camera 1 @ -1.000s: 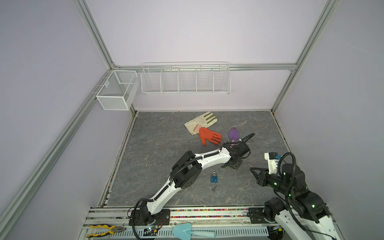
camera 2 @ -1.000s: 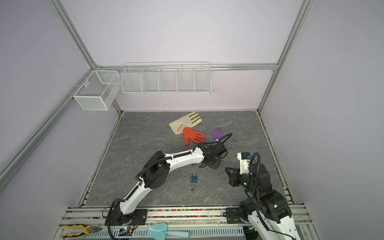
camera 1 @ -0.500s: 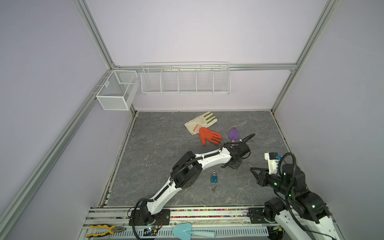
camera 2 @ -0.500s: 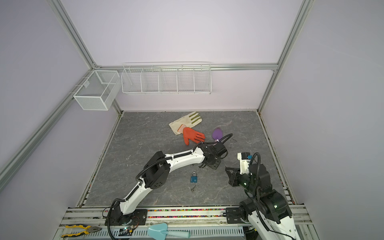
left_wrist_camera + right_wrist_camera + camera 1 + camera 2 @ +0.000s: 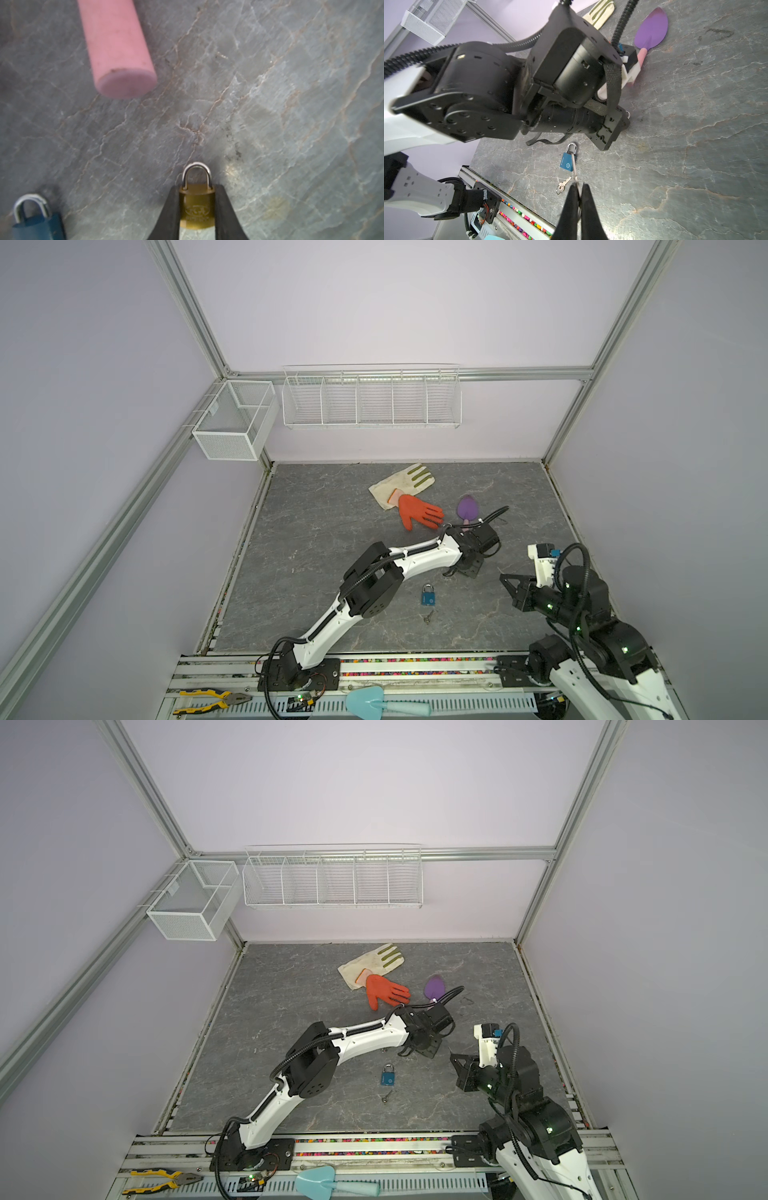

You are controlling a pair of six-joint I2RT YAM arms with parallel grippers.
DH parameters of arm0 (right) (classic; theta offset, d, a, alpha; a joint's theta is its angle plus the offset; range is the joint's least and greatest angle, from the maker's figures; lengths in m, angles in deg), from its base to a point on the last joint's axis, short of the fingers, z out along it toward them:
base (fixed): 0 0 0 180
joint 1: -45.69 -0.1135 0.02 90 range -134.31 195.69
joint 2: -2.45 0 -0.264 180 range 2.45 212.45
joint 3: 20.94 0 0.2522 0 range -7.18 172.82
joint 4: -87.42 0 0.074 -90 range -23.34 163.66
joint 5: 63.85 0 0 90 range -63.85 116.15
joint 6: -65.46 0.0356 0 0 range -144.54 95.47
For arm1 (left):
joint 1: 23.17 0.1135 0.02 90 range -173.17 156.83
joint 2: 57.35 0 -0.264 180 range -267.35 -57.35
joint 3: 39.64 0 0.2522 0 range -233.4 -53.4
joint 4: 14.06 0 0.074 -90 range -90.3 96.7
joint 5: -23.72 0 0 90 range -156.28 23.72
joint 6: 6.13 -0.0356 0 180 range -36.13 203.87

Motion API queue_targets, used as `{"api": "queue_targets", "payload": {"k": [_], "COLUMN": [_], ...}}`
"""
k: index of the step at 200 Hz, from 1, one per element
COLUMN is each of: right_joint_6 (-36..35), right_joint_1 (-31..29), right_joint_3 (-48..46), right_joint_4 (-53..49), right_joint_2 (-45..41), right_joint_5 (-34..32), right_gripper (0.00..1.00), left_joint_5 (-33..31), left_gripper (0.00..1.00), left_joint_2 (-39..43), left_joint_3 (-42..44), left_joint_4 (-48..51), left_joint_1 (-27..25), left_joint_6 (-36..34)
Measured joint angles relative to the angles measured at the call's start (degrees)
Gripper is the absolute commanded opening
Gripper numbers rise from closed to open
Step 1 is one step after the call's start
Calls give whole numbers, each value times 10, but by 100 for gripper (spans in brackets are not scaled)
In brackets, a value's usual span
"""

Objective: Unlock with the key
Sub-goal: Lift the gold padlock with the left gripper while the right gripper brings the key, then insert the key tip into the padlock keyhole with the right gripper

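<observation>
A brass padlock [image 5: 197,204] lies on the grey floor, and my left gripper [image 5: 197,187] is shut on it, a black finger pressed against each side of its body. In both top views the left gripper [image 5: 467,570] [image 5: 419,1050] hides that padlock. My right gripper [image 5: 578,187] [image 5: 505,578] hovers to the right, shut on a thin silver key [image 5: 574,166] whose blade sticks out past the fingertips. A blue padlock [image 5: 428,595] [image 5: 568,160] lies nearer the front. A second key on a ring [image 5: 428,617] [image 5: 563,185] lies just below it.
A purple trowel [image 5: 468,508] with a pink handle [image 5: 116,47] lies right behind the left gripper. An orange glove [image 5: 417,512] and a cream glove [image 5: 401,485] lie farther back. Wire baskets [image 5: 370,396] hang on the back wall. Pliers [image 5: 212,697] and a light-blue trowel [image 5: 374,699] rest on the front rail.
My left gripper's jaws have drawn in around the brass padlock. Both arms stay where they were, and the right gripper keeps its hold on the key.
</observation>
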Motion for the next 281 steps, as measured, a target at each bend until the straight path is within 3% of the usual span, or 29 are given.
{"api": "queue_targets", "payload": {"k": [42, 83, 116, 203, 281], "right_joint_6": [-16, -23, -23, -19, -8], "right_joint_1": [0, -12, -74, -289, -311], "right_joint_3": [4, 4, 4, 19, 69], "right_joint_4": [26, 94, 164, 336, 432], "right_joint_2": [26, 65, 116, 267, 377], "right_joint_5": [5, 7, -25, -214, -252], "right_gripper": [6, 7, 7, 7, 7], "left_joint_5": [-6, -10, -26, -106, -141], "left_gripper": [0, 0, 0, 0, 0], "left_joint_2": [97, 301, 422, 554, 584], "left_joint_3": [73, 218, 322, 459, 503], "left_joint_4": [-35, -150, -253, -341, -349], "left_joint_1": [18, 53, 65, 62, 58], "left_joint_6": [68, 164, 240, 410, 433]}}
